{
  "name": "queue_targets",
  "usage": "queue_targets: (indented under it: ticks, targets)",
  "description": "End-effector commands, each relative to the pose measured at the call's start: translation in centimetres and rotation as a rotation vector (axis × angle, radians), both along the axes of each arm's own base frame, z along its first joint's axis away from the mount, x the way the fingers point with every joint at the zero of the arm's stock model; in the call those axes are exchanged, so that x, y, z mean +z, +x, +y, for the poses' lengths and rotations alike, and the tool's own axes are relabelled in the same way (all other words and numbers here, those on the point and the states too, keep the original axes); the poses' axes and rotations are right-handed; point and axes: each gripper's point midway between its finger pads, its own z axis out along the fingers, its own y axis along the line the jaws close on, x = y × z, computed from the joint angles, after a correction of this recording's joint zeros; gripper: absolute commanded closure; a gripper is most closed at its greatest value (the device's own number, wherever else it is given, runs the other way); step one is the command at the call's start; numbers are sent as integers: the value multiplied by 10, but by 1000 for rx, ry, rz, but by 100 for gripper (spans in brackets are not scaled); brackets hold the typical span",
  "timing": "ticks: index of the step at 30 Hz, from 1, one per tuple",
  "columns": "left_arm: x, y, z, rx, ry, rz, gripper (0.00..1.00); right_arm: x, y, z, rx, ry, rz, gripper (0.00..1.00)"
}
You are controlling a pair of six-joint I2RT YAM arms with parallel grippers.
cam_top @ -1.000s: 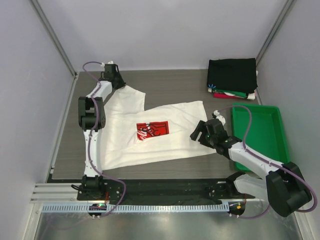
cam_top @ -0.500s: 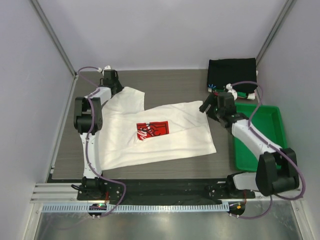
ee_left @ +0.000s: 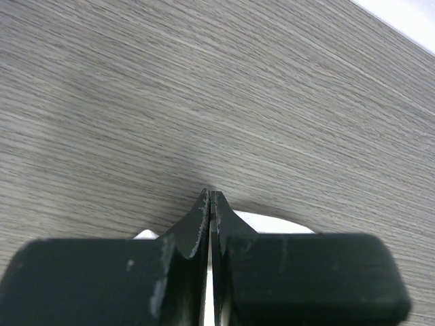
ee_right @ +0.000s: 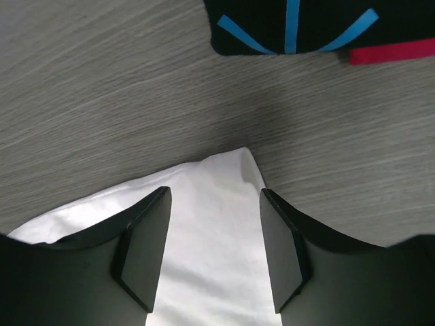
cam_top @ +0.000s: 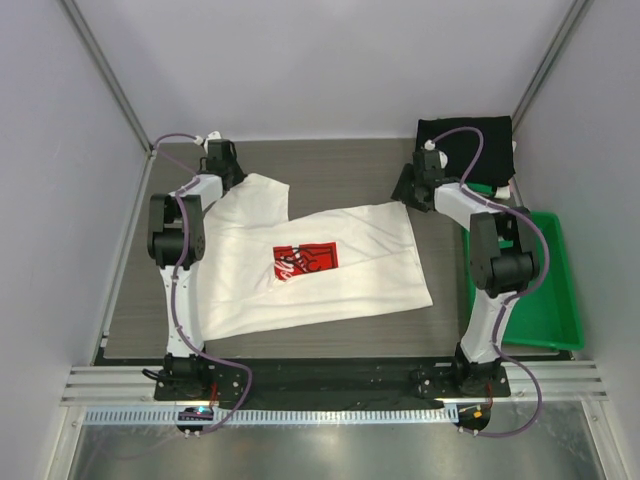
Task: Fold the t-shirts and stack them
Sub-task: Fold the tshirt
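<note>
- Tee (cam_top: 350, 275) lay flat on the table (cam_top: 340, 170), left gripper (ee_left: 209, 197) pinched shut on its far-left corner.
- Right gripper (ee_right: 214, 193) stood open astride the far-right corner; best to close low on the cloth.

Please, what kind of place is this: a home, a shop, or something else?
Probably a lab robot test cell, not a home: left arm and right arm bolted to a rail, plain pale panels enclosing the table, one white t-shirt spread out.

Matt white cloth t-shirt (cam_top: 350, 270), wood-grain table (cam_top: 340, 170), glossy green plastic tray (cam_top: 560, 310).
</note>
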Motion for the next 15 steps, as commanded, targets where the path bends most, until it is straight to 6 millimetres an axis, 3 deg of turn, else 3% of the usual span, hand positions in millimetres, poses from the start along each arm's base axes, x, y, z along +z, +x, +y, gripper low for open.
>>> queue_targets:
  ticks: [1, 10, 15]
  targets:
    - [23, 2, 5, 21, 9, -43, 100, -2, 18, 2, 19, -32, -5, 40]
    - [22, 1, 4, 19, 9, -41, 100, -26, 38, 1, 12, -64, 23, 45]
    - [22, 0, 4, 16, 14, -39, 100, -34, 38, 3, 15, -54, 36, 55]
